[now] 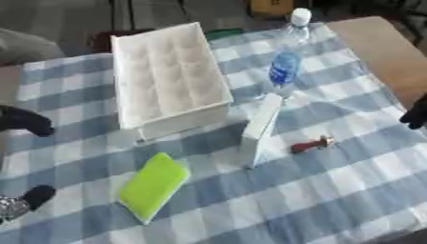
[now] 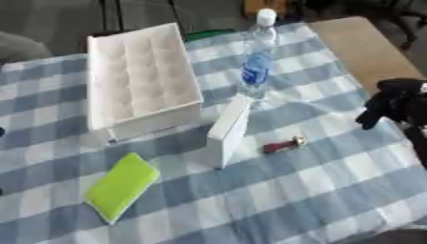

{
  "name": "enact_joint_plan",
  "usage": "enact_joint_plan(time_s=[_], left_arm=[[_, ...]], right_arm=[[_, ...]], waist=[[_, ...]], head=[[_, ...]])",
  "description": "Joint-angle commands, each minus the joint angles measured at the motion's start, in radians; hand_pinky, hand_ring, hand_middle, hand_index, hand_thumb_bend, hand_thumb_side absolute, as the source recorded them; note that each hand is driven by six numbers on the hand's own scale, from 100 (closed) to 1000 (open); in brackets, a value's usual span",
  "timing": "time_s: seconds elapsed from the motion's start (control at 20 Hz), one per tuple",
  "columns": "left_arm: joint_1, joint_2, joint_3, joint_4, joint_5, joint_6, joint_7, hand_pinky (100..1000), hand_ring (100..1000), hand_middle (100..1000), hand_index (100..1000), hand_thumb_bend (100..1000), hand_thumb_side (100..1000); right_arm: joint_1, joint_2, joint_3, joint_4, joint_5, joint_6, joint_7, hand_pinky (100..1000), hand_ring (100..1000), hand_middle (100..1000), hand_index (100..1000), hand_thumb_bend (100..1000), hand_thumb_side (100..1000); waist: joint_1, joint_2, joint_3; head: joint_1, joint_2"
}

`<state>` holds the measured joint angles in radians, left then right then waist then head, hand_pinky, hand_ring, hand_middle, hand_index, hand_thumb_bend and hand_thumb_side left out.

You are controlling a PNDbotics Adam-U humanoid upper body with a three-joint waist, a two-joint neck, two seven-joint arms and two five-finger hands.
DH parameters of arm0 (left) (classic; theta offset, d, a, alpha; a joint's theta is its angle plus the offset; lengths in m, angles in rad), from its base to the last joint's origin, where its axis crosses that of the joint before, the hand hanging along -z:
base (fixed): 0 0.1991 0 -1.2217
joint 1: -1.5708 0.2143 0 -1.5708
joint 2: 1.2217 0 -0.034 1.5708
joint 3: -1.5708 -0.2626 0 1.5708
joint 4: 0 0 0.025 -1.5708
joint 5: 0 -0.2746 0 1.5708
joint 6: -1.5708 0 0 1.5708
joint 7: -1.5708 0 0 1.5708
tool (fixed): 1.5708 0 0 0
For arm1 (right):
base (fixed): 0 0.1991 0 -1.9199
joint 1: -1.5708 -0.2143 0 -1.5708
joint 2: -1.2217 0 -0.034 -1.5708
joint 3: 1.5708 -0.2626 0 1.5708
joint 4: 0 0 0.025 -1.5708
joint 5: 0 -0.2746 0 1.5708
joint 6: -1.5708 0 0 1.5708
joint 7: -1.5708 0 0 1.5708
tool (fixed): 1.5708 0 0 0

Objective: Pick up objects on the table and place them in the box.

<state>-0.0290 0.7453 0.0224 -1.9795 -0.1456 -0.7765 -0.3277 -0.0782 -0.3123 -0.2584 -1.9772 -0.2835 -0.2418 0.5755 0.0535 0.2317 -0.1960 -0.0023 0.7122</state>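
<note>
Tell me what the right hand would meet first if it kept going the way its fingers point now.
The right hand hangs with fingers pointing roughly level and leftward. Going on that way, it would likely pass above the checked tablecloth and the small red object, meeting neither; depth is unclear.

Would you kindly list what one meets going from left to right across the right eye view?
Flat lime-green sponge pad → open white rectangular box → upright white flat carton → small dark-red object with a metallic end → the robot's black right hand.
</note>
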Motion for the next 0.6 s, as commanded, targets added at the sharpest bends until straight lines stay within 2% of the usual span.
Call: enact_joint_plan(time_s=[0.05,0.25,0.35,0.6], left_arm=[[-0.036,0.109,-0.041,-0.021,-0.135,-0.119,-0.032,708,726,725,898,625,240],[-0.118,0.204,-0.133,-0.021,-0.288,-0.13,-0.029,726,734,714,891,644,292],[-0.143,0.225,-0.164,-0.021,-0.33,-0.13,-0.03,727,732,705,887,645,305],[-0.237,0.257,-0.24,-0.021,-0.398,-0.121,-0.117,743,737,694,886,688,360]], right_arm=[[-0.001,-0.026,-0.003,-0.023,0.002,-0.004,0.003,584,500,596,809,100,689],[-0.001,-0.028,0.001,-0.023,-0.001,-0.003,0.006,585,500,596,809,100,688],[0.0,-0.029,0.002,-0.023,-0.002,-0.002,0.007,585,501,597,809,100,687],[0.001,-0.03,0.006,-0.023,-0.006,-0.003,0.011,585,500,597,809,100,686]], waist=[[-0.001,-0.019,-0.001],[-0.001,-0.024,-0.004],[-0.001,-0.026,-0.004],[-0.005,-0.03,-0.006]], head=[[-0.005,0.001],[-0.01,0.005],[-0.012,0.006],[-0.017,0.011]])
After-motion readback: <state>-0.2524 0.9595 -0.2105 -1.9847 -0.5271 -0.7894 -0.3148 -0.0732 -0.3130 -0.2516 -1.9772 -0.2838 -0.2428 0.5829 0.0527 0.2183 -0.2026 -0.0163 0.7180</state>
